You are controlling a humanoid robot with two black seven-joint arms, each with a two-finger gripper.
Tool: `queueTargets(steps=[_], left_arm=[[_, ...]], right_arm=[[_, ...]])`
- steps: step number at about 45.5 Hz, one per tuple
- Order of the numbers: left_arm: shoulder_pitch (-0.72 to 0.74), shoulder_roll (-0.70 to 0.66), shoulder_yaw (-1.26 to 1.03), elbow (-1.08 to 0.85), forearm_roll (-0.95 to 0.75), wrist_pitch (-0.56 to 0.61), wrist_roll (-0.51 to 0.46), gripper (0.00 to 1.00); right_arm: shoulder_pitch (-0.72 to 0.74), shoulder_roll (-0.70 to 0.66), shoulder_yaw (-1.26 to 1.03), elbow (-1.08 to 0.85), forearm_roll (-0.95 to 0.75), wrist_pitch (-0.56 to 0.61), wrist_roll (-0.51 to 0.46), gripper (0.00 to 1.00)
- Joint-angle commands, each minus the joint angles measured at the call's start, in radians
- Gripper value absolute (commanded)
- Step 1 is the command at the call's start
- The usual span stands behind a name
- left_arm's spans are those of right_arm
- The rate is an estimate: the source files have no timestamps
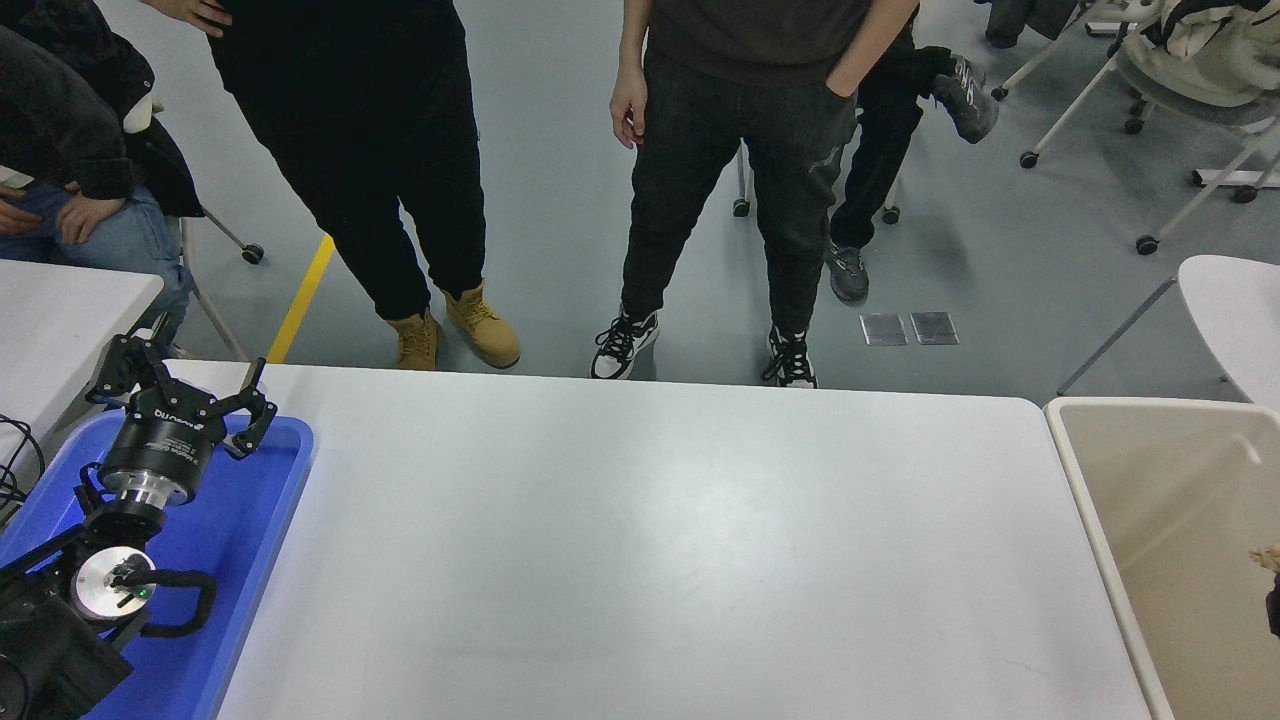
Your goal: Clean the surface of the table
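Far left: a seated person [60, 140] in a dark jacket and jeans, hands on lap, behind a smaller white counter [60, 320] with a rounded corner.

Left gripper [182, 392] is parked at the lower left, hanging over a blue tray [255, 520]; its jaws are spread wide, nothing between them. The tray sits on the left end of the table surface [650, 560], and the black arm covers much of it. Dark cables [15, 470] at the left edge beside the tray.

The table surface is the wide matte white-grey counter with rounded corners, filling the middle and bottom of the view from the tray across to the bin. Bare area shows only a soft glare patch near the centre and faint scuffs.

Beyond the far edge, on the grey floor: a person in black trousers and tan boots [460, 330], standing next to a yellow floor line [300, 300]. Right of them, a person in dark jeans and black-and-white sneakers [625, 345], one hand hanging, the other in a pocket. Two metal floor plates [910, 328] further right. Rolling chairs [1150, 90] at the upper right.

Right: a beige bin [1110, 560] butts against the counter's right end. At the right picture edge, over the bin, a sliver of something dark with a tan scrap [1266, 556] on top. Too little showing to say if that's the right gripper, and I can't tell how its jaws stand. A small rounded white counter [1235, 310] sits behind the bin.
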Motion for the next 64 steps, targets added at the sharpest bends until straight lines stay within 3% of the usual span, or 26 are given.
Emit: queueTargets(steps=[1,11,16,19,23,26,30,51,64], left_arm=[[0.000,0.000,0.000,0.000,0.000,0.000,0.000,1.00],[0.000,0.000,0.000,0.000,0.000,0.000,0.000,1.00],[0.000,0.000,0.000,0.000,0.000,0.000,0.000,1.00],[0.000,0.000,0.000,0.000,0.000,0.000,0.000,1.00],[0.000,0.000,0.000,0.000,0.000,0.000,0.000,1.00],[0.000,0.000,0.000,0.000,0.000,0.000,0.000,1.00],[0.000,0.000,0.000,0.000,0.000,0.000,0.000,1.00],[0.000,0.000,0.000,0.000,0.000,0.000,0.000,1.00],[0.000,0.000,0.000,0.000,0.000,0.000,0.000,1.00]], right_arm=[[-0.011,0.013,0.013,0.001,0.001,-0.002,0.003,0.00],[-0.011,0.039,0.003,0.001,-0.002,-0.002,0.003,0.00],[-0.011,0.053,-0.004,0.001,-0.016,-0.002,0.003,0.24],[-0.012,0.056,-0.007,0.002,-0.022,-0.001,0.003,0.45],[-0.012,0.056,-0.020,0.008,-0.024,0.002,0.003,0.51],[-0.011,0.056,-0.038,0.013,-0.025,0.004,0.003,0.76],[-0.009,0.067,-0.053,0.014,-0.025,0.004,0.001,0.98],[0.005,0.085,-0.053,0.016,-0.025,0.011,0.001,0.98],[0.209,-0.057,-0.050,0.171,-0.025,0.013,0.003,0.98]])
